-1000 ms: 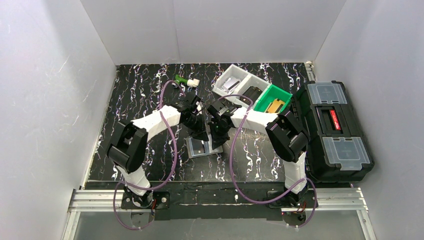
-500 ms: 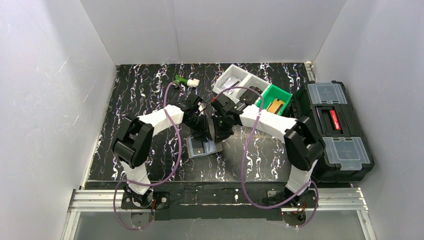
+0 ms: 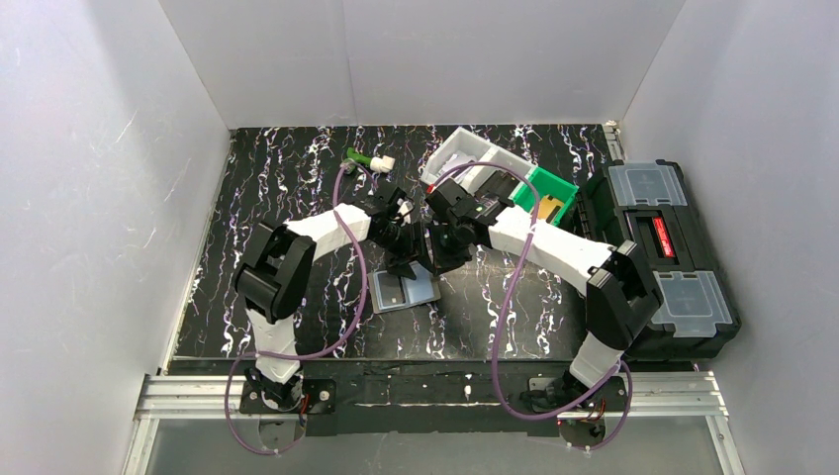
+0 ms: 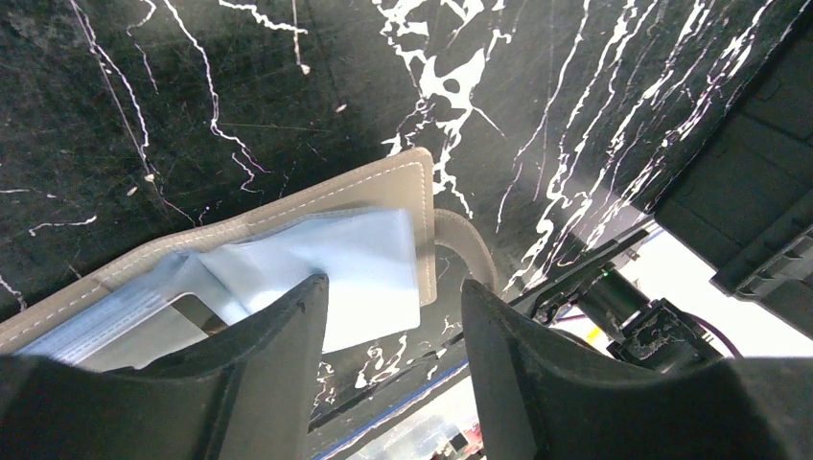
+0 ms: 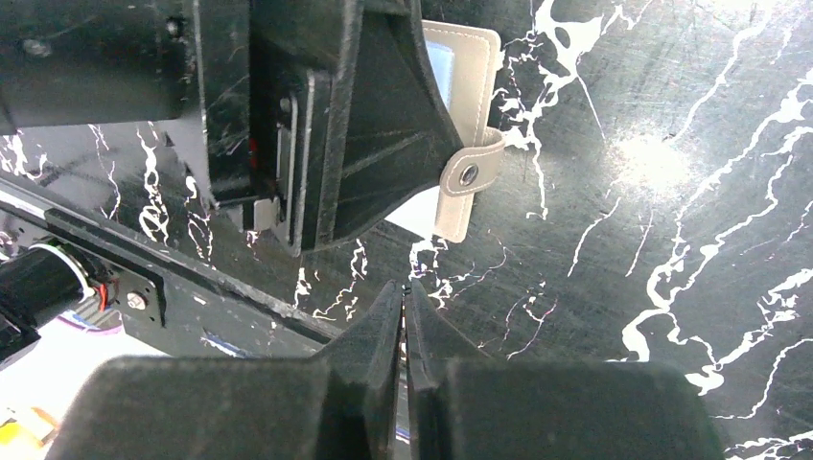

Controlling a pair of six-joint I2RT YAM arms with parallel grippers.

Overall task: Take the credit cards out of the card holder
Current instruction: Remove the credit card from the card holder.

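Note:
The card holder (image 3: 394, 294) lies open on the black marbled mat, grey with pale stitched edges and a snap strap (image 5: 468, 175). A light blue clear sleeve lies over its right side; it also shows in the left wrist view (image 4: 360, 264) lying over the holder (image 4: 379, 187). My left gripper (image 4: 393, 287) is open and hovers just over the holder's right part, one finger (image 4: 288, 345) over the sleeve. It is the black body (image 5: 336, 144) in the right wrist view. My right gripper (image 5: 404, 286) is shut with nothing visible in it, just beside the holder (image 5: 475, 77). A dark grey card shows in the holder's left part.
A white bin (image 3: 457, 150) and a green bin (image 3: 554, 184) stand at the back right, behind the right arm. A black toolbox (image 3: 658, 257) fills the right edge. A small green and white object (image 3: 371, 160) lies at the back. White walls enclose the mat.
Both arms have stretched further back and right. The right gripper has drawn away from the holder towards the back, and more of the light blue sleeve shows at the holder's right side.

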